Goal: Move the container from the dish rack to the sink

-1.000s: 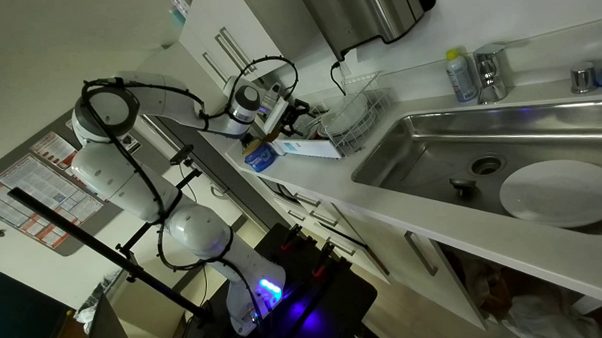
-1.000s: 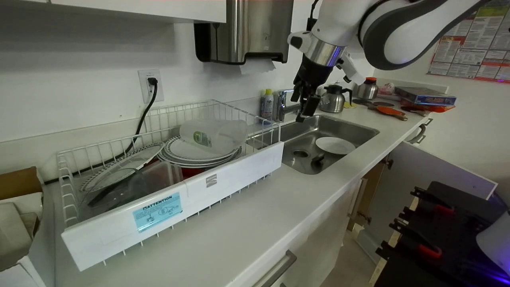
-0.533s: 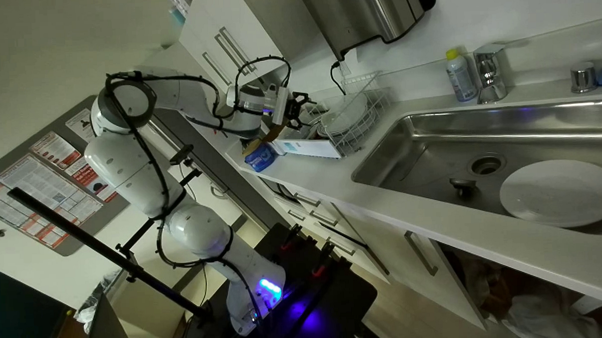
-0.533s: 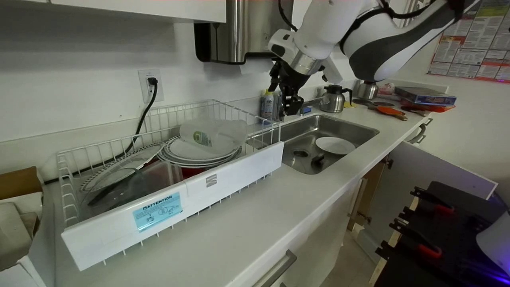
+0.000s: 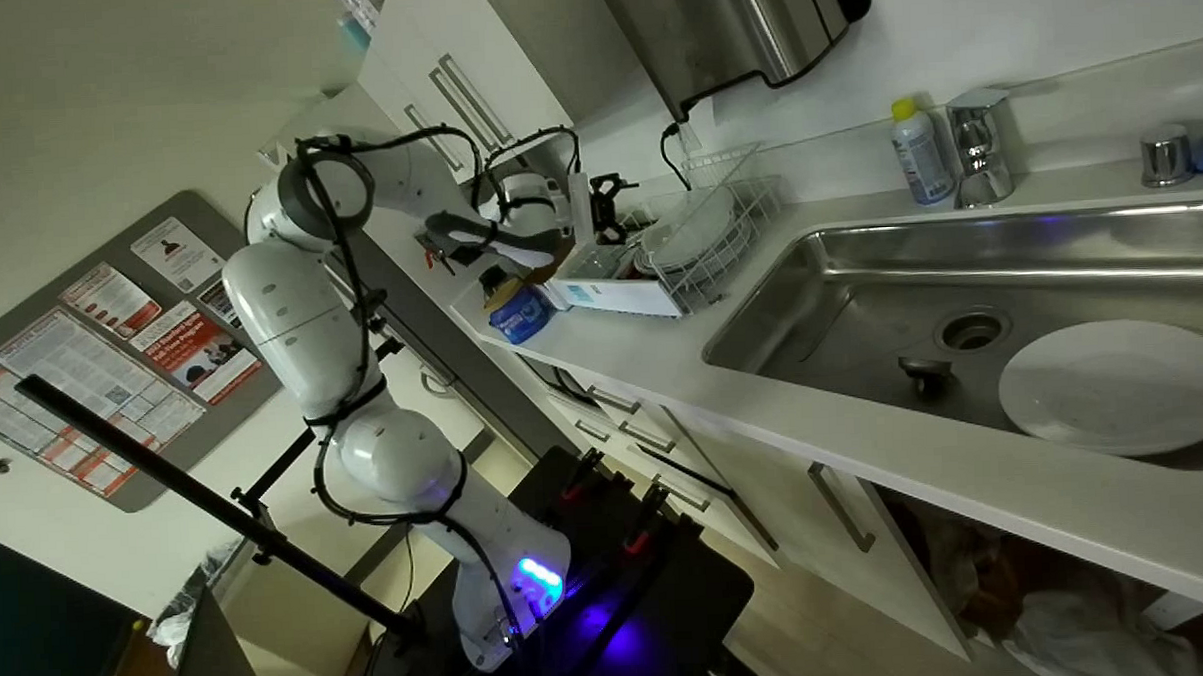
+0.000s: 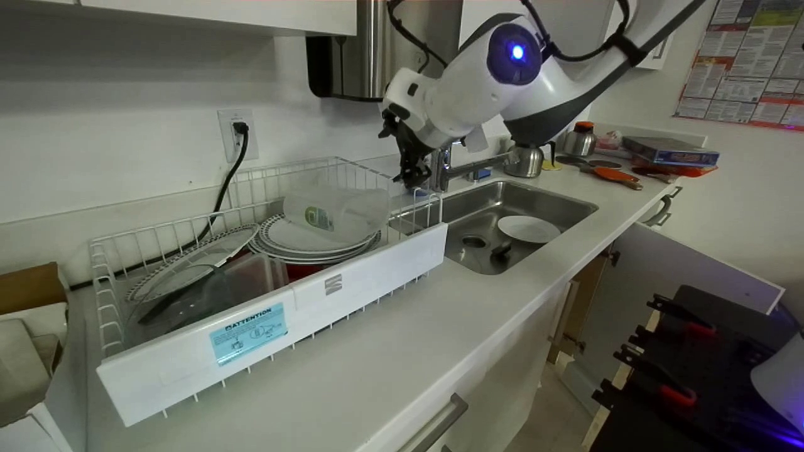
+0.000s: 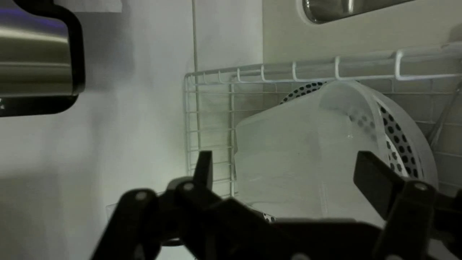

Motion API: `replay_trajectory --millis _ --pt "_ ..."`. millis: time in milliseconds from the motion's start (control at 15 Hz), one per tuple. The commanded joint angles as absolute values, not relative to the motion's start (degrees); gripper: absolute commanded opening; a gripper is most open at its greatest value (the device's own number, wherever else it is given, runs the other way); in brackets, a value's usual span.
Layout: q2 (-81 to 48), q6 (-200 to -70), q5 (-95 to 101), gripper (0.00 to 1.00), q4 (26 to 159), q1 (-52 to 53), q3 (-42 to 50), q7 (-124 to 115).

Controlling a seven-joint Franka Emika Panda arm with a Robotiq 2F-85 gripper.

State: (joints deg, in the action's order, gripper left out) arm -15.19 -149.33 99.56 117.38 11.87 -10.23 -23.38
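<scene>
The container is a translucent white cylinder (image 6: 361, 207) lying on its side on stacked plates in the dish rack (image 6: 377, 257), a white wire rack with a white front panel. In the wrist view the container (image 7: 281, 144) fills the space between my fingertips, with the rack's wire rim (image 7: 314, 72) beyond. My gripper (image 7: 285, 157) is open and holds nothing. In an exterior view the gripper (image 6: 401, 157) hangs near the rack's sink-side back corner, above and beside the container, apart from it. The steel sink (image 6: 546, 198) lies past the rack; it also shows in an exterior view (image 5: 852, 334).
A white plate (image 5: 1118, 385) and a dark stopper (image 5: 926, 370) lie in the sink. The tap (image 5: 977, 150) and a spray bottle (image 5: 920, 152) stand behind it. A steel towel dispenser (image 6: 408, 50) hangs above. Clear plastic containers (image 6: 226, 285) fill the rack's near end.
The arm has swung away from the sink side toward the dish rack and the back wall. The gripper is closer to the rack. The container and sink have not moved.
</scene>
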Motion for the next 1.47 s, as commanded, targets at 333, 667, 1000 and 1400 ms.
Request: replay_trajectory --millis 333,667,1000,1400 --pt "-22.93 -142.07 108.41 1.00 114.97 11.95 -12.13 -36.09" --pt "-24.79 -145.01 113.25 1.00 112.91 11.65 -12.50 -38.10" --pt "-28.10 -153.74 126.46 1.00 109.33 10.80 -12.45 -41.53" --pt "-32.22 -144.84 139.82 1.00 106.45 9.63 -14.99 -44.77"
